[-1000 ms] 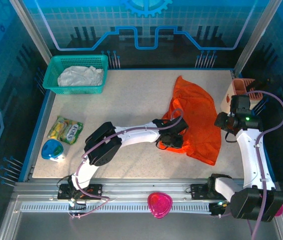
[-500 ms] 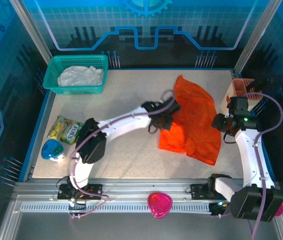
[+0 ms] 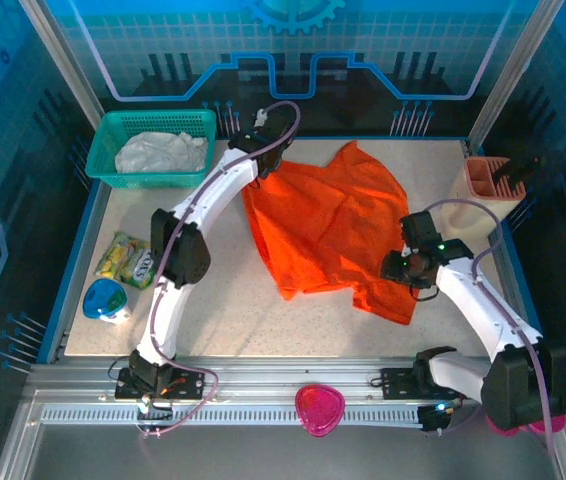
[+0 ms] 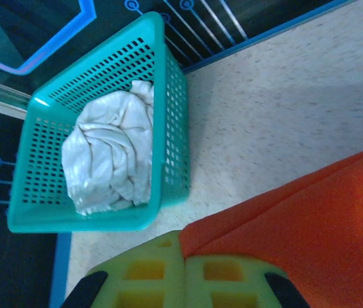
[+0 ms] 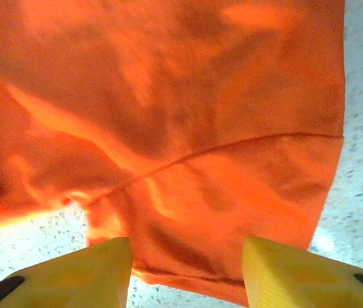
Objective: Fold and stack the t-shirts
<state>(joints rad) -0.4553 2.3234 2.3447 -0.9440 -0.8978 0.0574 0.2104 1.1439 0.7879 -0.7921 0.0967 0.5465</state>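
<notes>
Spreading step: orange tee mid-table, rumpled; left gripper pinched shut on its far-left corner, nr basket; right gripper jaws apart over near-right hem, nothing held. Next, prob. — right grips hem, pull taut; white tee waits in basket.

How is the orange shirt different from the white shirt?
The orange shirt is bright orange; the white shirt is white. The orange shirt lies spread across the table, while the white shirt sits crumpled in the teal basket. The left gripper pinches the orange shirt; nothing holds the white shirt. Both are soft, unfolded cloth.
</notes>
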